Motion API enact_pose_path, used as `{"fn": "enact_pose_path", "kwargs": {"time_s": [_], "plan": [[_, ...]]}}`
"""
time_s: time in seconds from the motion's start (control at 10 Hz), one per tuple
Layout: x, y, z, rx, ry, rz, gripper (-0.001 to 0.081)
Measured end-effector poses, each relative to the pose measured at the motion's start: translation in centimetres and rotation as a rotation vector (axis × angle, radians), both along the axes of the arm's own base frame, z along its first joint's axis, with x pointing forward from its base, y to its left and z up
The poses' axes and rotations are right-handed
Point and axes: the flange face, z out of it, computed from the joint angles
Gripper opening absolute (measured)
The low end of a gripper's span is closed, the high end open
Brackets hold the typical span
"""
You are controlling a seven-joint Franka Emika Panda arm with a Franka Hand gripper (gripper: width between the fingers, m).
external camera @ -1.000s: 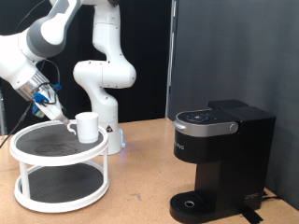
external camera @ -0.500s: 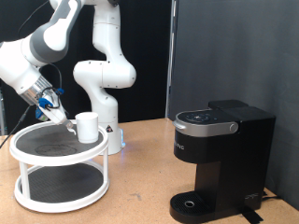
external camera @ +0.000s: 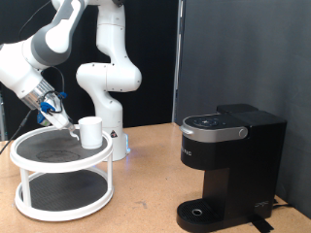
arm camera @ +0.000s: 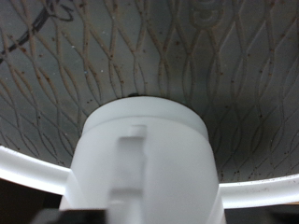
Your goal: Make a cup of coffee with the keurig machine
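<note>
Cup (external camera: 90, 131) stands by the white stand's (external camera: 60, 207) top-tier rim at 3 o'clock; gripper (external camera: 68, 126) just beside it, jaw state seemingly hidden; keurig machine (external camera: 230, 165) well apart, lid down

Over the past second the claw (external camera: 64, 123) has sunk a little and drawn closer to the cup (external camera: 90, 131) on the top tier of the white stand (external camera: 60, 171); the forearm behind it has dropped slightly as well. Most of that shift came in the first half of the second, and since then the arm has barely moved.
</note>
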Motion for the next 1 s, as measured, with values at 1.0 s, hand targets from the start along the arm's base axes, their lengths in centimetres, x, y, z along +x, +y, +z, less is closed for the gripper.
{"fn": "enact_pose_path", "kwargs": {"time_s": [1.0], "plan": [[-0.1,-0.7,4.3,0.084,0.0,0.033,0.0]]}}
